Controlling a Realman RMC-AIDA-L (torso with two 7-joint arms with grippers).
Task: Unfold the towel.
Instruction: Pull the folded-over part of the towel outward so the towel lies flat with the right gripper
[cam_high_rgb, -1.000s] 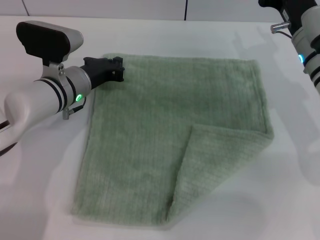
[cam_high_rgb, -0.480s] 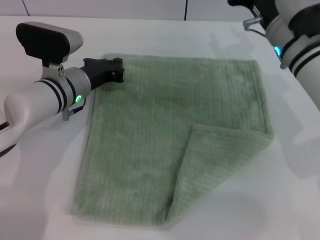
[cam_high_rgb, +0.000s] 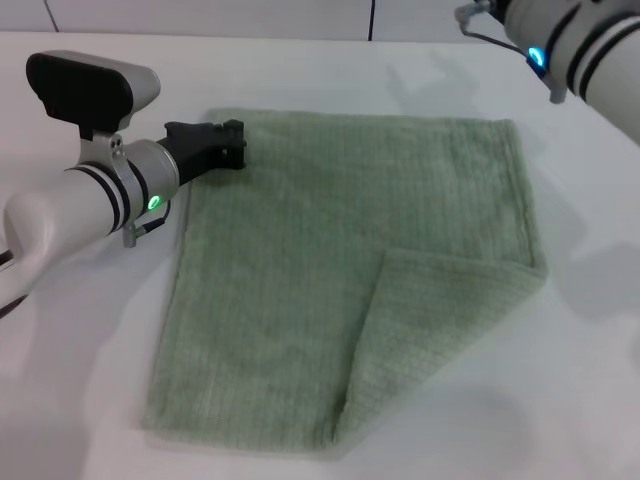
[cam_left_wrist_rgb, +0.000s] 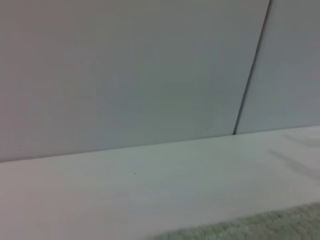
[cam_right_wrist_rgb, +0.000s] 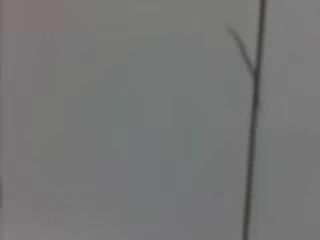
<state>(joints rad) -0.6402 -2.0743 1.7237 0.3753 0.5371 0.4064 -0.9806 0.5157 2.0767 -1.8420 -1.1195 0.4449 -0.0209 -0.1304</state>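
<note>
Across the middle of the head view, the pale sage-green ribbed terry towel (cam_high_rgb: 350, 270) lies on the white table (cam_high_rgb: 90, 330), its lower right corner folded back over itself. At the upper left, the left gripper (cam_high_rgb: 236, 144) rests at the towel's far left corner; whether its black fingers pinch the cloth cannot be told. The right arm (cam_high_rgb: 570, 40) sits at the upper right, its pincer unseen.

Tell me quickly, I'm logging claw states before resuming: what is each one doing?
Left claw: at the far left corner of the towel; open or shut cannot be told.
Right claw: not in view; only its arm shows at the far right.
</note>
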